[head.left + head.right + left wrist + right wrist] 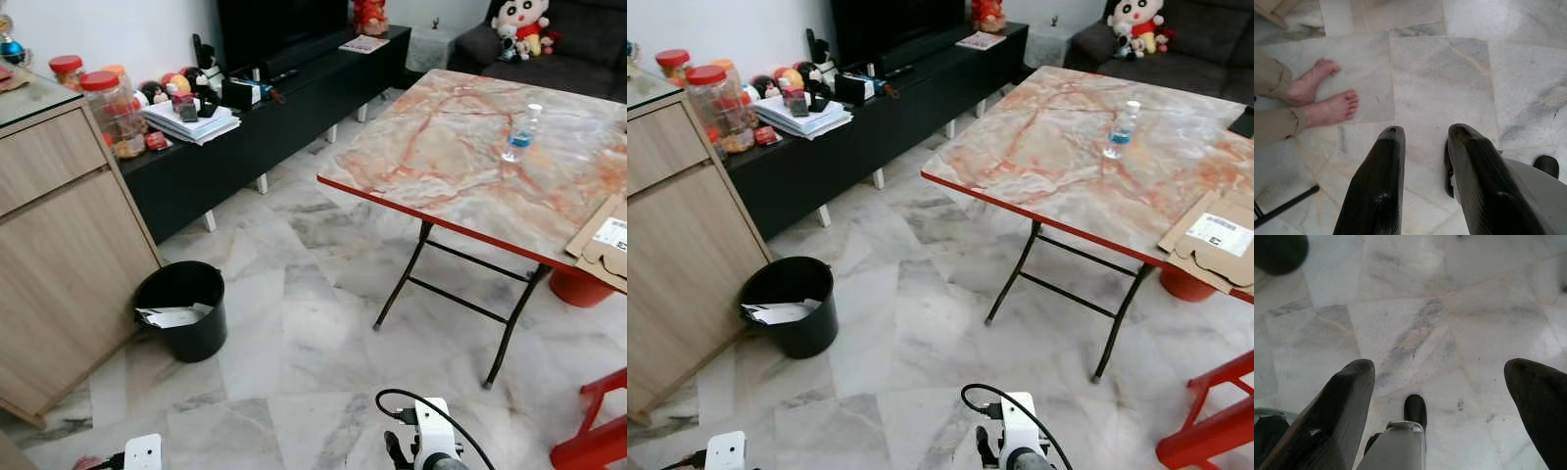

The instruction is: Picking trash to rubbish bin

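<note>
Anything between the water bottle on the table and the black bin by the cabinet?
Nothing visible. The water bottle stands on the marble table; bare floor runs from the table's near edge to the black bin, which holds paper.

Bright, even light; sharp frames, soft shadows.

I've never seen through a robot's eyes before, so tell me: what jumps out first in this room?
The big marble-patterned folding table with its red edge stands to the robot's right, with a lone water bottle upright on it and flattened cardboard at its near edge. To the left, a black rubbish bin with paper inside stands on the marble floor beside a wooden cabinet. A person's bare feet show beyond the left claw.
</note>
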Controlling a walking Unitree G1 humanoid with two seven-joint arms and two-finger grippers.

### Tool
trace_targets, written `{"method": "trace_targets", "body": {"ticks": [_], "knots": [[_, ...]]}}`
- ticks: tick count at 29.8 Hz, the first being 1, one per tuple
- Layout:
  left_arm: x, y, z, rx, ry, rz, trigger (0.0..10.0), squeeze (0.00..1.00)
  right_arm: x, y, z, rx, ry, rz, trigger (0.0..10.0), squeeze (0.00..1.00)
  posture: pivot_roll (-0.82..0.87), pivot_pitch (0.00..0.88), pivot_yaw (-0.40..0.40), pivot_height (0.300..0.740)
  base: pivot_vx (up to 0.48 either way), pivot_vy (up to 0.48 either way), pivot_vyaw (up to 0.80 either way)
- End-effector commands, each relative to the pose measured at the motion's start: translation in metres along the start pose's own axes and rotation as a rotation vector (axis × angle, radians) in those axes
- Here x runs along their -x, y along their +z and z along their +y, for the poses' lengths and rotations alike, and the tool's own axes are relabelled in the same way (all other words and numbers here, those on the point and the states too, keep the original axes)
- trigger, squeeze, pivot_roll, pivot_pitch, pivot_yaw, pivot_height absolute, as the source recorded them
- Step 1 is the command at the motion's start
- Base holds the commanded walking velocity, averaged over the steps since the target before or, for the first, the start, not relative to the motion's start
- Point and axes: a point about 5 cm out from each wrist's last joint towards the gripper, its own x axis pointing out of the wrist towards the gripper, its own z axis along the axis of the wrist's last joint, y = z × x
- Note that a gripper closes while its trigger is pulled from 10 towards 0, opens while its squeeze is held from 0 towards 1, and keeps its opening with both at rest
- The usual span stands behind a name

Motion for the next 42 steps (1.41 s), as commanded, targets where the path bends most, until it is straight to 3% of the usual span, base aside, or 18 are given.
{"method": "trace_targets", "body": {"ticks": [1, 9, 13, 31, 32, 42], "knots": [[0.0003, -0.0007, 0.0013, -0.015, 0.003, -0.002, 10.0, 0.0, -0.0007, 0.0035, 0.0007, -0.002, -0.003, -0.01, 10.0, 0.0, 0.04, 0.0, 0.012, 0.74, 0.0, 0.0, -0.76], [0.0001, -0.002, 0.0025, -0.09, 0.014, 0.021, 10.0, 0.0, -0.0008, 0.0034, 0.0018, -0.002, -0.002, -0.009, 10.0, 0.0, 0.04, 0.0, 0.014, 0.74, 0.0, -0.12, -0.76], [0.0, -0.0021, 0.0026, -0.062, 0.02, 0.023, 10.0, 0.0, -0.0009, 0.0033, 0.0021, -0.003, -0.002, -0.009, 10.0, 0.0, 0.05, 0.0, 0.014, 0.74, 0.0, -0.12, -0.76], [0.0001, -0.0016, 0.0025, -0.076, 0.016, 0.015, 10.0, 0.0, -0.0009, 0.0032, 0.0021, -0.001, -0.004, -0.008, 10.0, 0.0, 0.05, 0.0, 0.015, 0.74, 0.0, 0.0, -0.76], [-0.0001, -0.001, 0.0027, -0.106, 0.015, 0.014, 10.0, 0.0, -0.0009, 0.0031, 0.0021, -0.001, -0.005, -0.008, 10.0, 0.0, 0.05, 0.0, 0.015, 0.74, 0.0, -0.307, -0.76], [0.0001, -0.0022, 0.0018, -0.085, 0.013, 0.02, 10.0, 0.0, -0.0009, 0.0034, 0.0022, -0.002, -0.005, -0.009, 10.0, 0.0, 0.05, 0.0, 0.015, 0.74, 0.0, -0.223, -0.76]]}}
